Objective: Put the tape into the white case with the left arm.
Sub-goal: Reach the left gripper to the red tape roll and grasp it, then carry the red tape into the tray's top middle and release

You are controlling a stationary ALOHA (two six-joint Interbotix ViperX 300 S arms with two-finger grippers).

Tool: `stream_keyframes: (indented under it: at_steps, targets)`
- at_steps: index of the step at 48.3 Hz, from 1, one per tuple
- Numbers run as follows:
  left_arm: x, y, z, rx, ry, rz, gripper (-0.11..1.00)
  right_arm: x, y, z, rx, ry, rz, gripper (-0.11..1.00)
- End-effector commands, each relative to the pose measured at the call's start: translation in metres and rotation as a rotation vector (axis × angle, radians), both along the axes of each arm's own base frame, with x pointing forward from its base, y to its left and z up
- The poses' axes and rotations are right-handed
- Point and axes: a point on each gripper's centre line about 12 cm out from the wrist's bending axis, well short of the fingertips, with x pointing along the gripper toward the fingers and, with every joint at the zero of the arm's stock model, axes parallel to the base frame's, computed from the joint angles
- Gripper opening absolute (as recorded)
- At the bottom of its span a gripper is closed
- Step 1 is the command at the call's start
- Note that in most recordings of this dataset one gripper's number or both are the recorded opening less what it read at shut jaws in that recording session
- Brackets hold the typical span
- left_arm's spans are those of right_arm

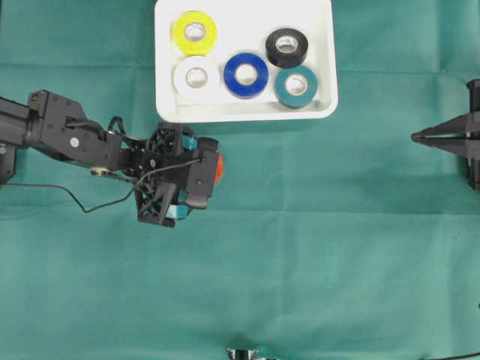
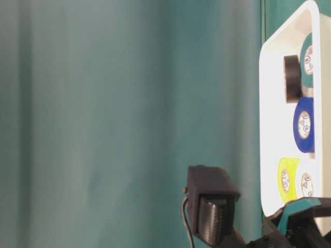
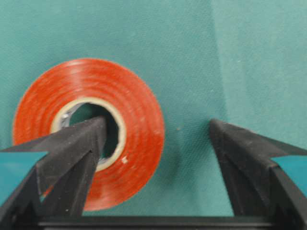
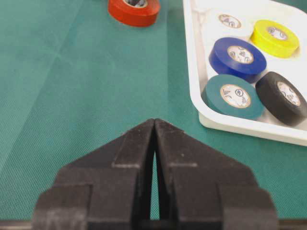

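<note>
Just off the white case's [image 1: 244, 112] near-left corner on the desk | red tape [image 3: 88, 132] flat, axis upright | left gripper [image 3: 158, 139] jaws wide apart: one finger [image 3: 72, 148] in the core, other outside, clear of the roll | right gripper [image 4: 154, 125] jaws together, well apart at the right edge.

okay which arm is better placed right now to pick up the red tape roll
Left. Its pincer is open right over the red tape roll, one finger in the core hole. The right pincer is shut, far across the cloth from the roll.
</note>
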Motion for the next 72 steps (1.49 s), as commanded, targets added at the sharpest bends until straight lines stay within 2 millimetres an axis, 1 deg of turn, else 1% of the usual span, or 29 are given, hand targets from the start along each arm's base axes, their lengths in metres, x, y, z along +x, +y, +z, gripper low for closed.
stream_keyframes:
  at_steps: [1,7,12,16,18,26,27,35,40,44,53,56,62,66,72]
  targets:
    - [0.007,0.0,0.005,-0.002,-0.021,0.003,0.91,0.002,0.0,0.002,-0.001,-0.004,0.0,-0.09]
    - [0.008,0.0,0.002,-0.002,-0.015,0.002,0.91,0.002,0.0,0.002,-0.001,-0.004,0.0,-0.09]
    - [0.008,0.0,0.0,-0.001,-0.011,0.003,0.89,0.002,0.0,0.002,-0.001,-0.004,0.0,-0.09]
    - [0.008,0.0,0.001,-0.002,-0.015,0.003,0.83,0.002,0.0,0.002,-0.001,-0.004,0.0,-0.09]
    - [0.008,0.0,0.001,-0.002,-0.015,0.002,0.74,0.002,0.0,0.002,-0.001,-0.004,0.0,-0.09]
    - [0.009,0.0,0.006,-0.003,-0.024,0.003,0.29,0.002,0.0,0.002,-0.001,-0.001,0.0,-0.09]
    - [0.008,0.0,0.005,-0.004,-0.023,0.005,0.27,0.002,0.0,0.002,-0.001,-0.004,0.0,-0.09]
    - [0.008,0.0,0.008,-0.005,-0.024,0.006,0.27,0.002,0.0,0.002,-0.003,-0.004,0.001,-0.09]
    - [0.008,0.0,0.014,-0.005,-0.035,0.003,0.27,0.002,0.0,0.002,-0.001,-0.003,0.0,-0.09]
    - [0.005,-0.001,0.027,-0.007,-0.041,0.001,0.27,0.002,0.0,0.002,-0.001,-0.004,0.0,-0.09]
    - [0.0,0.0,0.068,-0.011,-0.059,-0.002,0.27,0.002,0.0,0.002,-0.001,-0.004,0.0,-0.09]
    - [-0.002,0.0,0.079,-0.012,-0.065,-0.002,0.27,0.002,0.0,0.002,-0.001,-0.003,0.0,-0.09]
    - [-0.005,0.002,0.093,-0.009,-0.081,-0.002,0.27,0.002,0.0,0.002,-0.001,-0.003,0.0,-0.09]
    - [-0.005,0.008,0.098,-0.007,-0.094,0.008,0.27,0.002,0.0,0.002,-0.001,-0.003,0.0,-0.09]
    - [-0.003,0.025,0.103,0.008,-0.11,0.038,0.27,0.002,0.0,0.002,-0.001,-0.004,0.0,-0.09]
